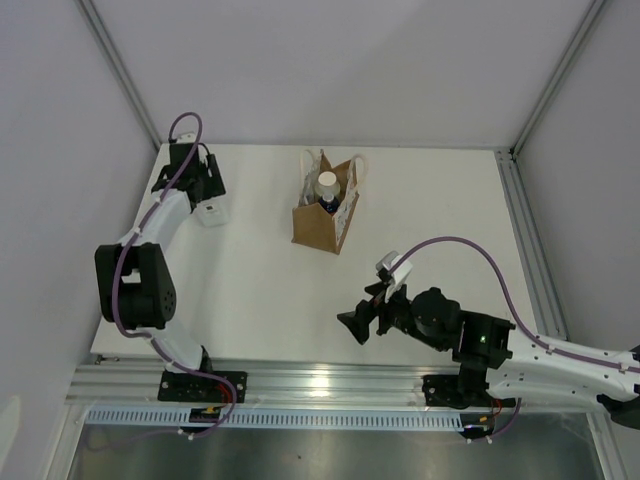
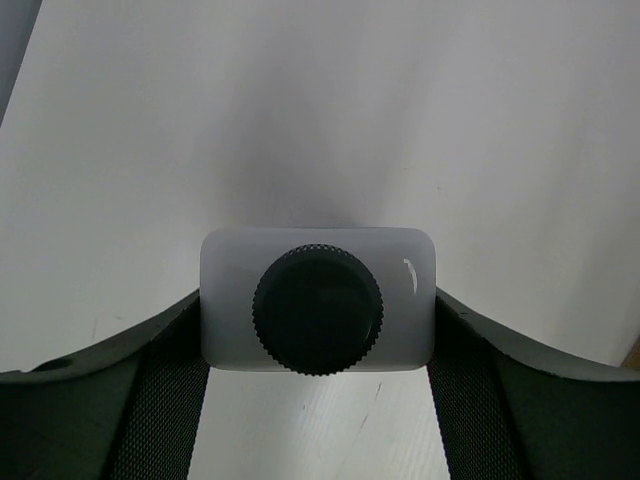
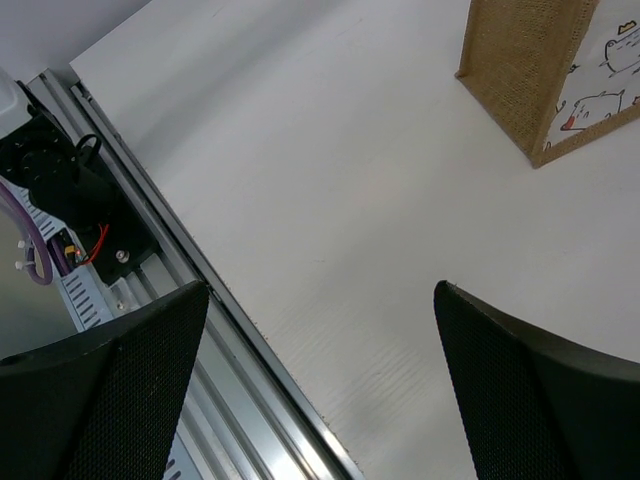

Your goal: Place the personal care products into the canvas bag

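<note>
From above, the left gripper (image 1: 203, 195) is in the upper left of the frame, with the clear bottle (image 1: 211, 213) at its tips held above the table (image 1: 260, 280). The canvas bag (image 1: 318, 228) stands upper centre, a cream-white bottle (image 1: 327, 184) and a dark-blue cap (image 1: 329, 204) showing inside it. The right gripper (image 1: 352, 325) hangs lower centre, jaws spread and holding nothing.

In the left wrist view, the clear bottle fills the centre, dark cap (image 2: 317, 309) facing the lens. A finger (image 2: 150, 400) lies against each side of it, clamping it.

In the right wrist view, the wide-apart fingers (image 3: 110, 390) frame bare table, and the bag is at the upper right.
</note>
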`<state>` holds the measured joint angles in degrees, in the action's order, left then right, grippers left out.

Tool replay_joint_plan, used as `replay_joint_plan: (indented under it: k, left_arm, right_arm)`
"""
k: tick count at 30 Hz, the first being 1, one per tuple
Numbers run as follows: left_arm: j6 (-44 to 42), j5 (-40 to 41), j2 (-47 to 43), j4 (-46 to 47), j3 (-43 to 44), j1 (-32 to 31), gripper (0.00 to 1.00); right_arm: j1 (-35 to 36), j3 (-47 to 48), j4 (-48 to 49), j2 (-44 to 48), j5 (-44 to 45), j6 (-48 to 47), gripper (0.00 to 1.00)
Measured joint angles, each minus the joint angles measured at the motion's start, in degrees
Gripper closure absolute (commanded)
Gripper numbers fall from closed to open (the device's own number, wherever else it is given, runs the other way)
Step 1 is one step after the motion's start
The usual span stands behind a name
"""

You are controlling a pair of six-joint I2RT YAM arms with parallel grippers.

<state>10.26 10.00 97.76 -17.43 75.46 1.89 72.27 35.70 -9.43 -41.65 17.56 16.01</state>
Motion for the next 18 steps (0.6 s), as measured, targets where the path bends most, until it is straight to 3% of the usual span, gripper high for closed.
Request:
replay_joint_plan:
  k: [3,6,7,10,18]
  left_arm:
    - [3.30,0.37,-1.05,-2.67,0.00,-0.28,0.40]
    - [6.40,0.35,-2.32,-4.37,-0.72,-0.42,0.24]
    - [7.08,0.35,-3.02,-4.37,-1.46,-0.46,0.12]
    - [8.92,0.31,-4.68,-6.12,-2.89,-1.68,0.01]
    - [2.32,-1.79,-5.88,-8.61,-2.99,-4.50,0.01]
  right_arm:
    - [0.04,0.00,0.07,-0.61,0.02,-0.02,0.01]
    - [0.15,0.00,0.02,-0.92,0.02,-0.02,0.02]
    - [0.22,0.02,0.04,-0.92,0.02,-0.02,0.01]
    - [0.55,0.09,0.07,-0.81,0.02,-0.02,0.01]
    - [0.87,0.17,0.09,-0.76,0.13,-0.09,0.01]
